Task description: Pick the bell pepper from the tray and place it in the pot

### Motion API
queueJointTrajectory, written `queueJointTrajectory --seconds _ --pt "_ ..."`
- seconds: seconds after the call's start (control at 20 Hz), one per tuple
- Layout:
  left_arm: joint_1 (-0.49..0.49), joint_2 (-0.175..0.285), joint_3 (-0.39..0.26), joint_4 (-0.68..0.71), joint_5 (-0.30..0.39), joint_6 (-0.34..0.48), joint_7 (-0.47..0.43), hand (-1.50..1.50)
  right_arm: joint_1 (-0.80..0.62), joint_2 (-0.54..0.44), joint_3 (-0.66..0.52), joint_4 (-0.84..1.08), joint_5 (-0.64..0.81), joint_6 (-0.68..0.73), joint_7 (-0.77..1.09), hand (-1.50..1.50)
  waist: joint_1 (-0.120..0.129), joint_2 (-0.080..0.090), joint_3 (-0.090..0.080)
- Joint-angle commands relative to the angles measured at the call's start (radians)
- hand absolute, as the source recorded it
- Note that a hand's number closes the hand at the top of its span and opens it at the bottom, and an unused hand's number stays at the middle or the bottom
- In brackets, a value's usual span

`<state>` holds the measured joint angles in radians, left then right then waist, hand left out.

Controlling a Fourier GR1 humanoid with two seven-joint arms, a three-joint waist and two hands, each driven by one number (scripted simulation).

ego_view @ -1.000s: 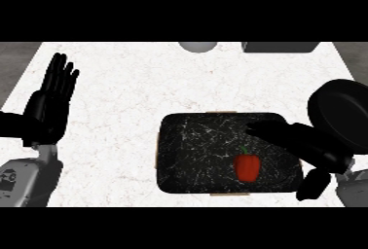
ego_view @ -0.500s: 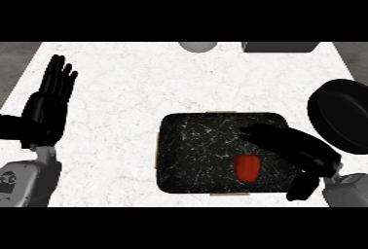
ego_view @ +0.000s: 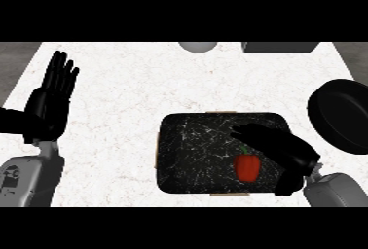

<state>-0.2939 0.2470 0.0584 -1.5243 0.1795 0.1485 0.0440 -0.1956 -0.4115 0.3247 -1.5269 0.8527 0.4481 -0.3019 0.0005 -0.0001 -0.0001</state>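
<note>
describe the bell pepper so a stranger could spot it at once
On the white counter sits a dark rectangular tray, left of the black pot. In its lower right part, beside the right hand, lies the bell pepper: small, red, green-stemmed, the only bright thing there.

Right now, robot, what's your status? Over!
Right hand open over tray, by the bell pepper, not closed on it. Left hand open, resting at left. Pot at right edge, nothing seen in the way.

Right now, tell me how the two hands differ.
The left hand rests upright at the left edge of the counter; the right hand hangs over the tray, beside the pepper. The left hand points up the view; the right hand points up-left. Both are black, open and hold nothing.
</note>
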Motion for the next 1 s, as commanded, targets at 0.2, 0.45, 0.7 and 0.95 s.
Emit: queueJointTrajectory --seconds 0.2,0.45,0.7,0.95 --pt "0.026 -0.022 0.005 -0.025 -0.034 -0.012 0.004 0.0 -0.007 0.146 0.054 0.152 0.13 -0.124 -0.025 -1.5 0.002 0.001 0.0" --pt "0.015 -0.039 0.028 0.01 -0.032 -0.048 -0.016 0.0 -0.062 0.16 -0.003 0.192 0.14 -0.051 -0.067 -1.5 0.0 0.0 0.0" --pt "0.052 -0.065 -0.008 -0.041 -0.063 -0.013 0.003 0.0 -0.003 0.15 0.106 0.23 0.2 -0.161 -0.207 1.5 0.003 0.0 0.001" --pt "0.029 -0.03 0.046 -0.017 -0.023 -0.063 -0.003 0.0 0.0 0.195 0.111 0.227 0.233 -0.219 -0.228 1.5 0.001 0.0 0.0"
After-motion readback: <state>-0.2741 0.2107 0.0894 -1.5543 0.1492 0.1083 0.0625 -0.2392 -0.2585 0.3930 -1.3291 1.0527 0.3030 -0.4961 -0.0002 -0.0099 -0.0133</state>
